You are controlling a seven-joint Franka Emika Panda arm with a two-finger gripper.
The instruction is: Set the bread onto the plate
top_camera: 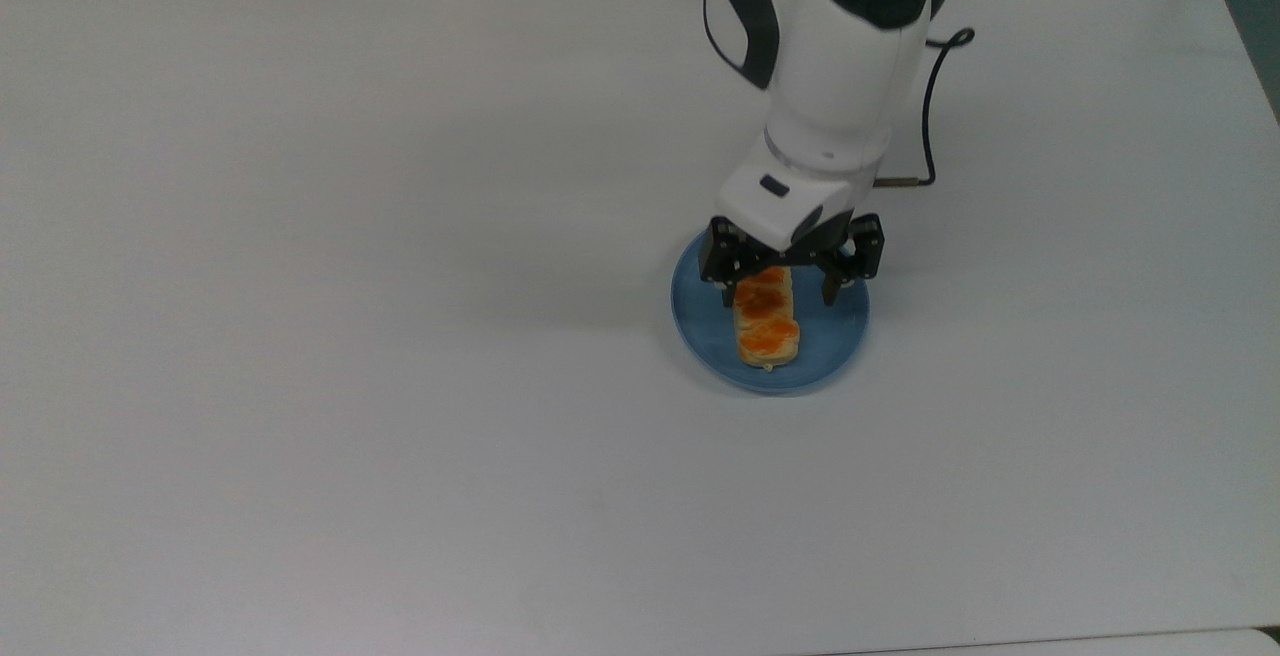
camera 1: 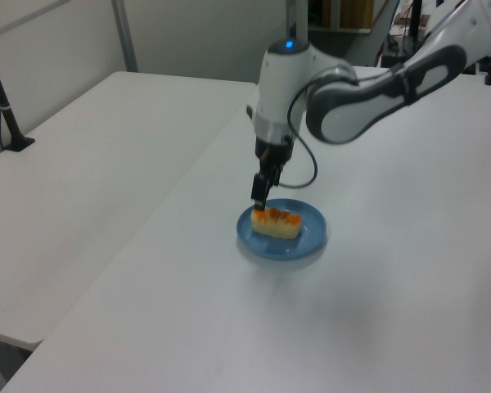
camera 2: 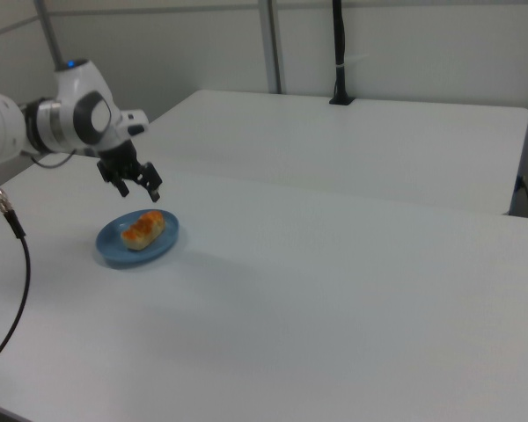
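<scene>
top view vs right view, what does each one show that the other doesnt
Top view alone: the gripper seen from overhead, fingers spread either side of the bread, and a black cable looping off the arm. Right view alone: the gap between gripper and bread from the side, plus a black post on a second table. Both: the bread lying on the blue plate, released.

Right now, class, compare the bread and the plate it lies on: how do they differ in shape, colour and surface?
Shape: the bread is oblong, while the plate is round and shallow.
Colour: the bread is pale yellow with orange-brown patches on top; the plate is plain blue.
Surface: the bread's top is bumpy; the plate looks smooth, with a raised rim.
Shared: both rest still on the white table, free of the open gripper above them.
</scene>
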